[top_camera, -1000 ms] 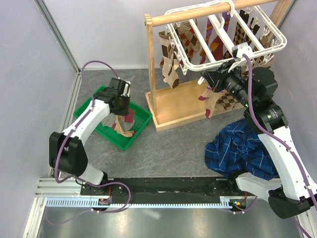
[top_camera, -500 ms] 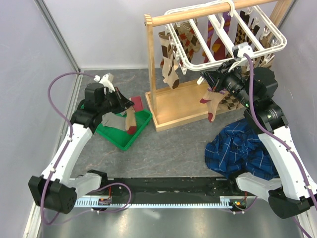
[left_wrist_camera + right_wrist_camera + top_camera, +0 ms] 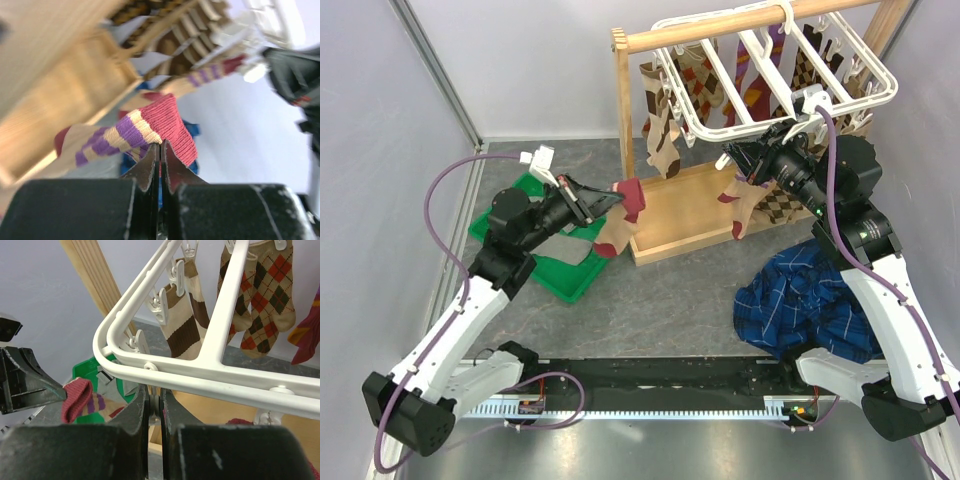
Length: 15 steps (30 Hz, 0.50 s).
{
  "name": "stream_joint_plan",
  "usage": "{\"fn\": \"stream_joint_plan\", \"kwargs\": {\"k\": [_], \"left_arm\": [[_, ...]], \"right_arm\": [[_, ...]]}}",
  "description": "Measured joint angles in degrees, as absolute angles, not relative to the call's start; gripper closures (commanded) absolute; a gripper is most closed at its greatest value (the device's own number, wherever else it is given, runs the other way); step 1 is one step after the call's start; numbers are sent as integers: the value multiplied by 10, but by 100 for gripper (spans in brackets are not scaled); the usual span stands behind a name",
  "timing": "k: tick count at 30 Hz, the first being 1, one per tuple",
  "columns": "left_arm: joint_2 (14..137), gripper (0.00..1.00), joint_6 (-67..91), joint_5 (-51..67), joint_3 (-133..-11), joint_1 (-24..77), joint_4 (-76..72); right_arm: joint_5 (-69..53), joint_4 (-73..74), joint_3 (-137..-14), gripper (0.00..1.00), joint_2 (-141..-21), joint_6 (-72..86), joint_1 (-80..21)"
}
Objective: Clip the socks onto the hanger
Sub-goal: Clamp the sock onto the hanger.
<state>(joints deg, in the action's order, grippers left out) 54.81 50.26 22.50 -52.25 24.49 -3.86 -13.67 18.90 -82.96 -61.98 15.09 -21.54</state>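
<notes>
The white grid hanger (image 3: 775, 75) hangs by its hook from the wooden rail. My left gripper (image 3: 605, 202) is shut on the maroon cuff of a tan sock with purple stripes (image 3: 623, 215), held in the air left of the wooden stand; in the left wrist view (image 3: 161, 146) the cuff (image 3: 172, 125) sits between the fingertips. My right gripper (image 3: 735, 158) is under the hanger's near-left corner (image 3: 150, 357), shut on a dangling clip (image 3: 155, 405). A tan sock with a maroon toe (image 3: 743, 208) hangs below it. More socks lie in the green tray (image 3: 565, 285).
The wooden rail stand (image 3: 680, 215) stands between the arms, with its post (image 3: 623, 130) close to the held sock. Argyle and striped socks (image 3: 262, 295) hang from the far clips. A blue plaid cloth (image 3: 810, 300) lies at the right. Grey walls close in on both sides.
My left gripper has lifted the sock out of the green tray and carried it right, towards the stand and hanger. The right gripper has stayed at the clip.
</notes>
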Motion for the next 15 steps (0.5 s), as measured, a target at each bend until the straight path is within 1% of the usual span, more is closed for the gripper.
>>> {"fn": "stream_joint_plan", "kwargs": {"k": [7,15], "left_arm": [[601,98,529,201,-521,326,-176],[682,98,529,168,-540,378,-258]], "right_arm": [[-137,189,-829,91,-620,159,-215],[-140,182,-829,91,-619,178,-215]]}}
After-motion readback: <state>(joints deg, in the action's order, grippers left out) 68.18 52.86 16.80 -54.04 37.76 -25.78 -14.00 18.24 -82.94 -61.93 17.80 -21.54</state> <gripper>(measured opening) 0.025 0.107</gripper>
